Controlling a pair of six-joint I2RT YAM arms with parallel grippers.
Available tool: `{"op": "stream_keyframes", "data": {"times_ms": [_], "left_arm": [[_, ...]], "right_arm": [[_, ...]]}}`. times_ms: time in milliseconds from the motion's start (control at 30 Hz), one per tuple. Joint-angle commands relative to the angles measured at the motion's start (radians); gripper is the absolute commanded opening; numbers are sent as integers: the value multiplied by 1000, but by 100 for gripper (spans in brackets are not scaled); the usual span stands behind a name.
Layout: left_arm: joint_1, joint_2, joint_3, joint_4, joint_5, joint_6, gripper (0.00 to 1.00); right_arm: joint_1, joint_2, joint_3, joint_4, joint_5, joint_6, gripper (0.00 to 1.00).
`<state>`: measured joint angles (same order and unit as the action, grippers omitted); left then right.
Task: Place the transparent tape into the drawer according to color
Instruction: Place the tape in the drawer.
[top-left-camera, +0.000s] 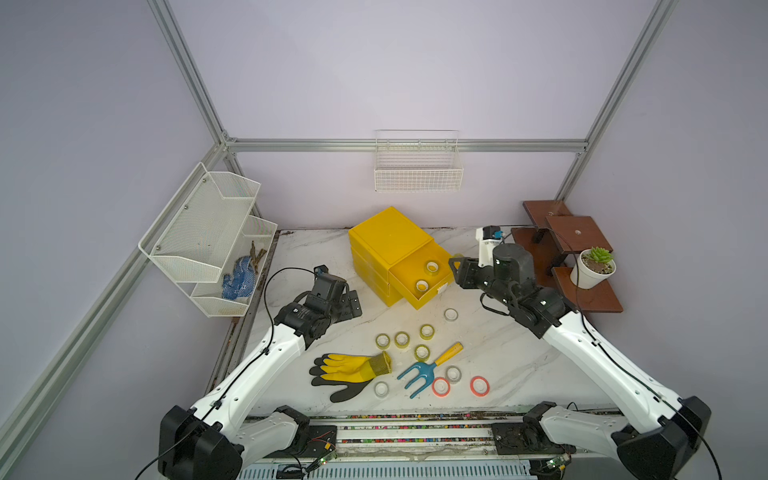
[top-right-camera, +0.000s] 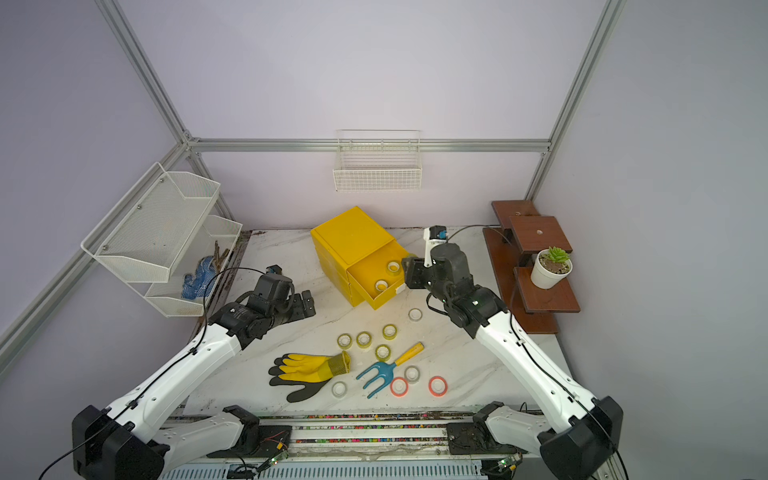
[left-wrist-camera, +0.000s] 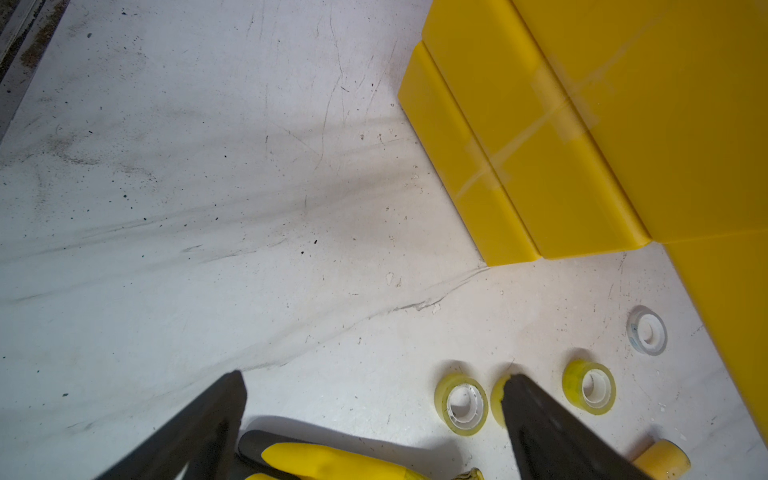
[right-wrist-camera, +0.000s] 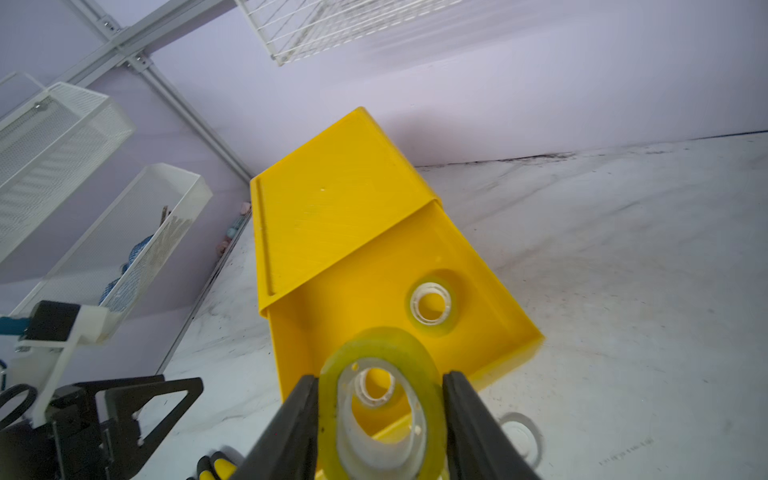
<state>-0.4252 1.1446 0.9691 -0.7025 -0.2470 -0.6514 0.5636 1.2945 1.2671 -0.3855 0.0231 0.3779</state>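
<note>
The right jaws are clenched on a yellow-green roll (right-wrist-camera: 378, 345), pressing its rim from both sides, with its white core facing the wrist camera. Just beyond these jaws is the top drawer (right-wrist-camera: 357, 307), pulled out of the cabinet (right-wrist-camera: 332, 199). The roll hangs at the drawer's edge and, as far as I can judge, is not yet down inside. Two stored rolls (top-left-camera: 432, 266) of the same tint lie in the drawer, so that colour has its place.

The left jaws are released wide with nothing between them, hanging over bare tabletop (left-wrist-camera: 208, 208) beside the cabinet.

Between the two pairs of jaws, toward the robot's base, the unsorted tape lies on the tabletop:
- four loose yellow-green rolls (top-left-camera: 402, 339) in a cluster
- three clear rolls (top-left-camera: 451, 314), spread apart
- two red-orange rolls (top-left-camera: 441, 387), farthest from both jaws

A glove (top-left-camera: 349, 370) and a rake (top-left-camera: 424, 370) lie among them.

The task looks early. Three rolls are in or at the drawer and nine are left. The two lower drawers (top-left-camera: 374, 274) are shut and will probably have to be opened for the clear and red-orange tape.
</note>
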Motion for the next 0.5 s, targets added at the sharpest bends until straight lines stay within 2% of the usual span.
{"op": "stream_keyframes", "data": {"times_ms": [0,267,467], "left_arm": [[11,-3,3,12,5,7,100],[11,19,14,12,28,18,100],[12,38,14,12,49,25,100]], "right_arm": [[27,93,73,-36,-33,-52,44],[48,273,158,-110,16,-75,44],[49,331,167,-84,52,-71,45]]}}
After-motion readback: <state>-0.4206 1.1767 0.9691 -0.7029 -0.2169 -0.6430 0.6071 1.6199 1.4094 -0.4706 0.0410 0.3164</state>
